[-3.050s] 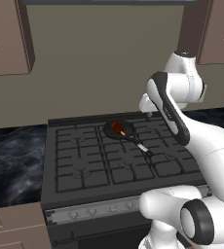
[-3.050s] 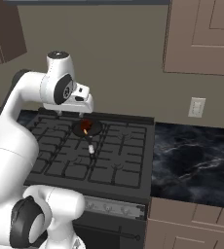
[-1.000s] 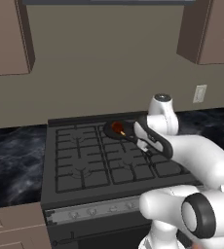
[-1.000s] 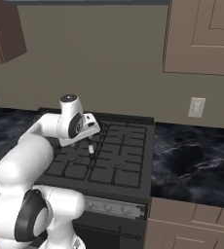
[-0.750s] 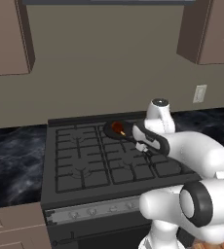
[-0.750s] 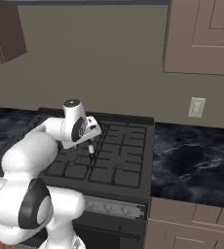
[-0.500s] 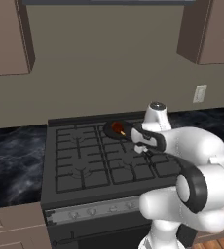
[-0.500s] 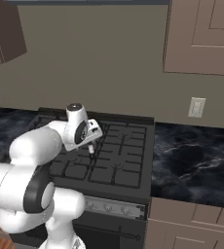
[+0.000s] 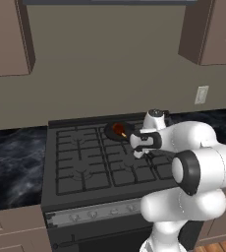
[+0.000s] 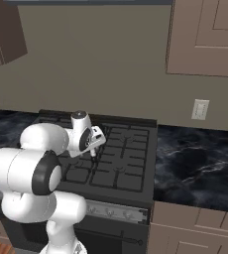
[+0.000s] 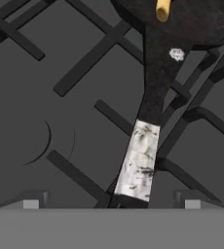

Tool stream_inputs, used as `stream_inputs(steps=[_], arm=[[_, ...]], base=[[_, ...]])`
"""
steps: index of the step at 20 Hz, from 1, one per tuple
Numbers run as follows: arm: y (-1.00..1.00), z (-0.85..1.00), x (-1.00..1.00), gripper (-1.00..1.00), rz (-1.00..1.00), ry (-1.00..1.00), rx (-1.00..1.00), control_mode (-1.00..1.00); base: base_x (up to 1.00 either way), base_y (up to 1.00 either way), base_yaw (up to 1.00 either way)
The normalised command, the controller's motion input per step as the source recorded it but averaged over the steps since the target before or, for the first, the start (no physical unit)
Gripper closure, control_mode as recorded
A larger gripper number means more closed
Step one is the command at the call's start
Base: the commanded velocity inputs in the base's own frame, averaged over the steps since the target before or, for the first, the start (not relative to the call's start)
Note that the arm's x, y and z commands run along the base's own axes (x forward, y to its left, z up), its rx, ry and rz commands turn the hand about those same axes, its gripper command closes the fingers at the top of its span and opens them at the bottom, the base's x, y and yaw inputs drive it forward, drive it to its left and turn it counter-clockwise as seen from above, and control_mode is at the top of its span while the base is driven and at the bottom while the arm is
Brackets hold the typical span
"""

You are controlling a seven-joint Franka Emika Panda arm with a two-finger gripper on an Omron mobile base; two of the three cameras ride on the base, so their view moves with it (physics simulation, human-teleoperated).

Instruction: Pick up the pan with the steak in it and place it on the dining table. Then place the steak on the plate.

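The black pan (image 9: 116, 132) sits on the stove's back burner, and the reddish steak (image 9: 119, 129) lies in it. In the hand view the pan (image 11: 192, 22) is at the top with the steak's tan bone end (image 11: 162, 8) showing. Its long handle (image 11: 153, 87) runs down to a silver tip (image 11: 140, 163). My gripper (image 11: 111, 203) is open just above that tip, one fingertip (image 11: 32, 202) on each side and clear of it. From the base the gripper (image 9: 137, 153) hangs low over the grates, in front of the pan; it also shows as gripper (image 10: 92, 155). The dining table and plate are out of view.
The black gas stove (image 9: 85, 167) has raised grates (image 11: 84, 63) and front knobs (image 9: 93, 214). Black marble counters (image 10: 195, 161) flank it, under brown wall cabinets (image 10: 205, 37). A wall outlet (image 10: 200, 109) is at the right.
The arm has folded in and the hand has come down lower over the grates, closer to the pan's handle. Jaws stayed open; the pan has not moved.
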Motion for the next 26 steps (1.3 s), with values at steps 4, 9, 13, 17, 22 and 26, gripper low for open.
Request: stream_inputs(steps=[4, 9, 13, 17, 22, 26], arm=[[-0.08, -0.05, 0.02, -1.00, -0.04, 0.00, 0.03, -1.00], [-0.19, -0.08, 0.13, -1.00, -0.17, 0.01, 0.09, -1.00], [-0.04, -0.03, 0.01, -1.00, -0.08, 0.00, 0.03, -1.00], [0.00, -0.04, 0.00, -1.00, 0.00, 0.00, 0.00, -1.00], [0.06, -0.20, 0.06, -1.00, 0.00, 0.01, 0.00, -1.00], [0.00, -0.28, 0.11, -1.00, 0.00, 0.04, 0.04, -1.00]], base=[[0.00, 0.00, 0.00], [0.00, 0.00, 0.00], [0.00, 0.00, 0.00], [0.00, 0.00, 0.00], [0.00, 0.00, 0.00], [0.00, 0.00, 0.00]])
